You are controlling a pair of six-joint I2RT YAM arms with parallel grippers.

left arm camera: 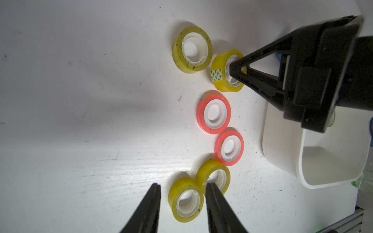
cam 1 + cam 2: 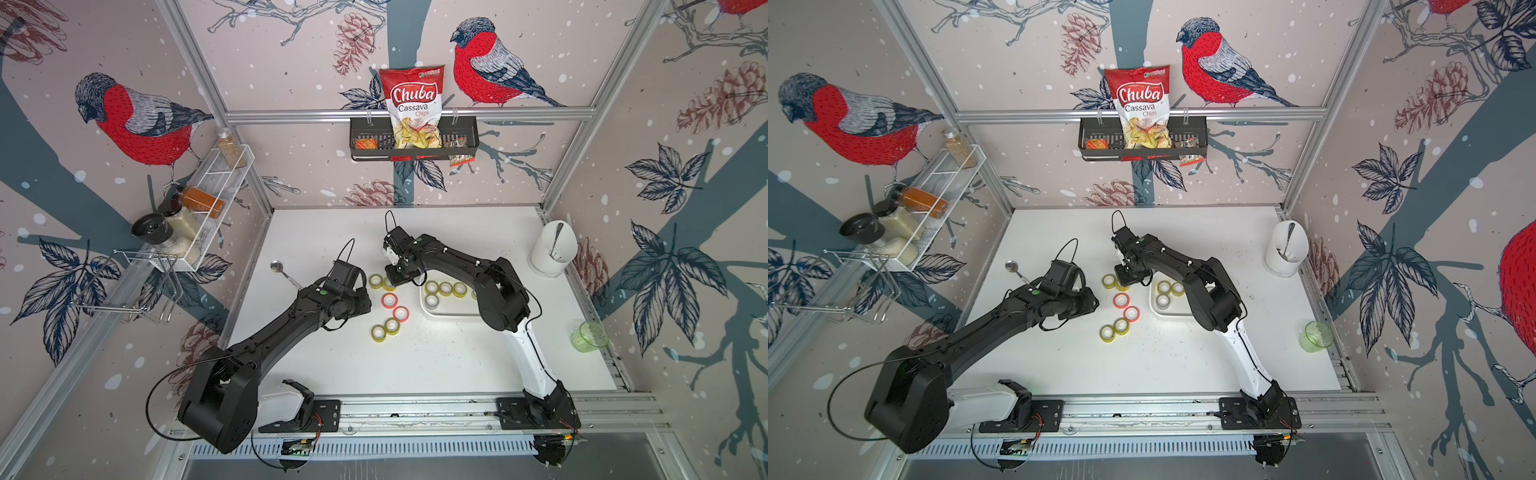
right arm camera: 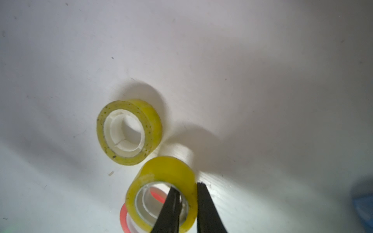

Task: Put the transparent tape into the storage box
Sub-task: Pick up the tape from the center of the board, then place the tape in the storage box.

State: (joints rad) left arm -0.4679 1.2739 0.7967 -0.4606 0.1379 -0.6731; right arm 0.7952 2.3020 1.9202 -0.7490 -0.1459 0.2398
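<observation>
Closest to your right wrist camera is the transparent tape (image 3: 165,171), a see-through yellow roll, and your right gripper (image 3: 187,186) is clamped on it: one black finger is inside the hole, the other is outside, and the roll's wall is pinched between them. The roll is tipped. Just past the fingertips a speckled yellow roll (image 3: 150,125) lies flat on the white table (image 3: 262,80), just beside the held one. On the other side of the held roll lies a pink roll (image 1: 200,114), and a second pink roll (image 1: 218,149) lies just after it. The storage box (image 2: 451,309) sits just beside your right gripper, on the side of its own arm, and the held tape is not in it yet. At least four more tape rolls (image 2: 445,288) already lie in the box; the arm hides part of it. Your left gripper (image 1: 182,184) is across the pink rolls from the right one. Its fingers are apart, with a yellow roll (image 1: 175,193) lying flat below them, and they do not touch it. A neighbour roll (image 1: 201,173) lies right beside that one. Well away from both grippers stand a white cup (image 2: 542,257) and a green glass (image 2: 589,336).
</observation>
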